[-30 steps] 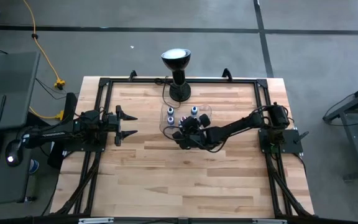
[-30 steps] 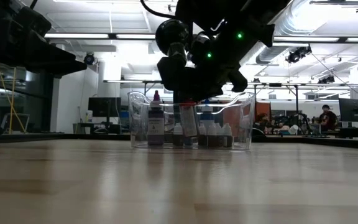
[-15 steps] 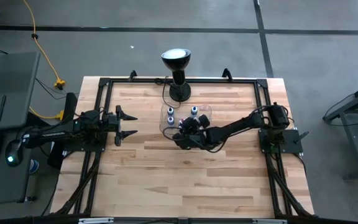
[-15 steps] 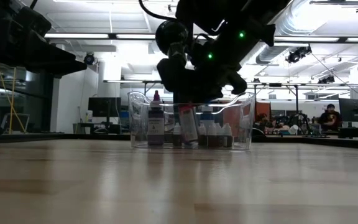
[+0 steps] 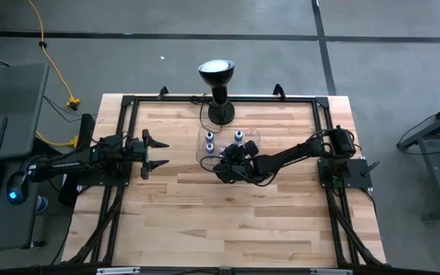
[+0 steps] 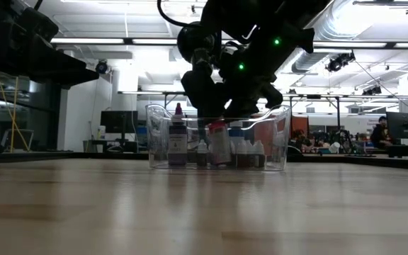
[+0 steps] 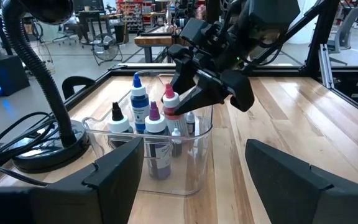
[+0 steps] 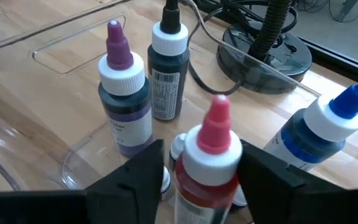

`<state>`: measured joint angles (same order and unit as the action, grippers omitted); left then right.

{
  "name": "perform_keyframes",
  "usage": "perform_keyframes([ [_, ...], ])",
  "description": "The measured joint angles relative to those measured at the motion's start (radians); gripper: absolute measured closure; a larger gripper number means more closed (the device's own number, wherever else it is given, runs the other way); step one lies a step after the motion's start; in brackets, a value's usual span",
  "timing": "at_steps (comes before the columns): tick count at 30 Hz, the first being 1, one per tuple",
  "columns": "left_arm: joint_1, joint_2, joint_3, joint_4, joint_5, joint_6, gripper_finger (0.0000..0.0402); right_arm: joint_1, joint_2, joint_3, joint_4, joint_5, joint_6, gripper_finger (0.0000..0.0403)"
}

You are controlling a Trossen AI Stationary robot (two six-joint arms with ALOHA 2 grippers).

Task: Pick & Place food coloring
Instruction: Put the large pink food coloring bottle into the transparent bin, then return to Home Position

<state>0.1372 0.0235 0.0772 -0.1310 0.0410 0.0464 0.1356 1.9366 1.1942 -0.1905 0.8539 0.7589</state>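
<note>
While the right gripper [image 7: 188,102] hangs over the clear tray [image 7: 191,177] near the middle of the table's far edge, its fingers sit on either side of a red-capped bottle [image 8: 209,163] with what looks like a sliver of gap, so my guess is it's letting go rather than squeezing. That bottle looks to be standing inside the tray already, by the low view.

Also in the tray: a purple-tipped bottle [image 8: 123,99], a black-tipped one [image 8: 168,68], a blue-tipped one [image 8: 325,127], plus a few tiny white-capped ones [image 6: 250,150] bunched on the floor of it. So the food coloring is pretty much all in there, right next to the black lamp [image 5: 218,92].

I can't spot any loose bottles elsewhere on the table [image 5: 205,221] from the overhead view, so this might be the last one, or close to it. What's left seems to be lifting the right arm clear.

The left gripper [image 5: 153,153] is parked by the left edge, jaws spread wide, nothing in them.
</note>
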Motion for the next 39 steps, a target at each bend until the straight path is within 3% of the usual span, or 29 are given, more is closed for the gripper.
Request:
perform_keyframes([
  [7, 0.0, 0.0, 0.0, 0.0, 0.0, 0.0, 0.0124, 0.0, 0.0, 0.0, 0.0, -0.01, 0.0, 0.0181],
  [19, 0.0, 0.0, 0.0, 0.0, 0.0, 0.0, 0.0124, -0.002, -0.019, 0.0, -0.014, -0.023, -0.008, 0.018],
  [39, 0.0, 0.0, 0.0, 0.0, 0.0, 0.0, 0.0124, -0.011, -0.219, 0.0, -0.084, -0.036, -0.078, 0.018],
])
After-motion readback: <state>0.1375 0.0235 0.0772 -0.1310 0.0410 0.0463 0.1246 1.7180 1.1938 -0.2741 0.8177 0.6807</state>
